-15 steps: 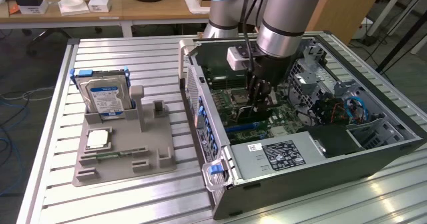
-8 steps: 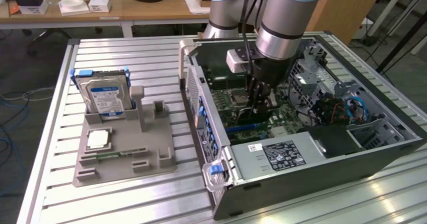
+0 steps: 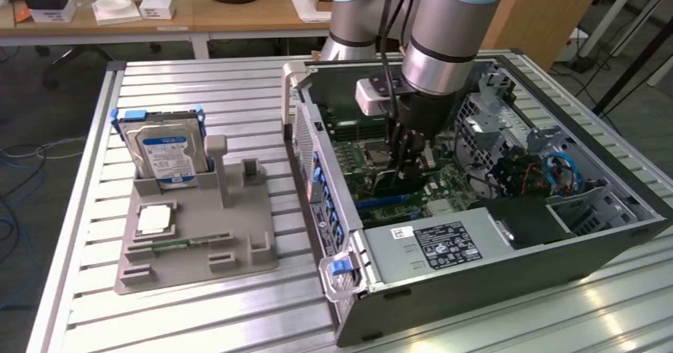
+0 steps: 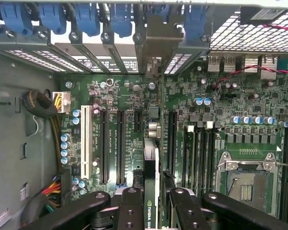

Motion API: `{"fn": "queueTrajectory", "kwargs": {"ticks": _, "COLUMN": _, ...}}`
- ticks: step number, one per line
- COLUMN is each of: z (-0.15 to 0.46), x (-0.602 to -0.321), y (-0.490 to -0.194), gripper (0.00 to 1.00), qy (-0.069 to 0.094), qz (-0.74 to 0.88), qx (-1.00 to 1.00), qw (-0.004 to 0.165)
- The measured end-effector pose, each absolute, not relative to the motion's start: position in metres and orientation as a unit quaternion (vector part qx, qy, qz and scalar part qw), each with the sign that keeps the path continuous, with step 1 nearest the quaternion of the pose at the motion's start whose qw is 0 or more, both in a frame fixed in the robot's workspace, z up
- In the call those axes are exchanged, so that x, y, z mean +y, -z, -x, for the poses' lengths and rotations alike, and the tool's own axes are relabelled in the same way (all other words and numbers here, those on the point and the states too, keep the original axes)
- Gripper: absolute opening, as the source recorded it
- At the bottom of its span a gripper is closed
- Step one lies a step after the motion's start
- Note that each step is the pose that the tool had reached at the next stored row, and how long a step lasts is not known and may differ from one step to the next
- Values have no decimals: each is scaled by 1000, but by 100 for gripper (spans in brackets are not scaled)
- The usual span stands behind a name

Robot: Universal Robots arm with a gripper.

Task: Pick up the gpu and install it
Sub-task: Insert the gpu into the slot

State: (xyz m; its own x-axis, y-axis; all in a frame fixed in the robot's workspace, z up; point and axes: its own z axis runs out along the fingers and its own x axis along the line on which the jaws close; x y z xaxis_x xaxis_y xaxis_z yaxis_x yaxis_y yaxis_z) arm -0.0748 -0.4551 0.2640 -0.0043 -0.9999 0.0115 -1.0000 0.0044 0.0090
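Fingers (image 4: 182, 211) clenched on the gpu (image 4: 151, 191), seen edge-on in the wrist view: a thin card with its silver end bracket (image 4: 156, 45) reaching the rear slot wall. Gripper (image 3: 408, 160) sits inside the open computer case (image 3: 589, 235), card held upright over the green motherboard (image 4: 129, 96), between the black expansion slots (image 4: 120, 143). On the desk (image 3: 84, 211) beside the case, a grey fixture tray (image 3: 252, 254) carries a hard drive (image 3: 163, 152).

green motherboard (image 4: 134, 100), blue-labelled hard drive (image 3: 169, 152), grey tray (image 3: 195, 247)
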Motion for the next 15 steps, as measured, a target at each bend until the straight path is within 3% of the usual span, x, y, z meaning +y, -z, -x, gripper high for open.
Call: {"fn": "queueTrajectory", "kwargs": {"ticks": 15, "z": 75, "x": -454, "y": -262, "gripper": 26, "qy": -1, "qz": -709, "qx": -705, "qw": 8}}
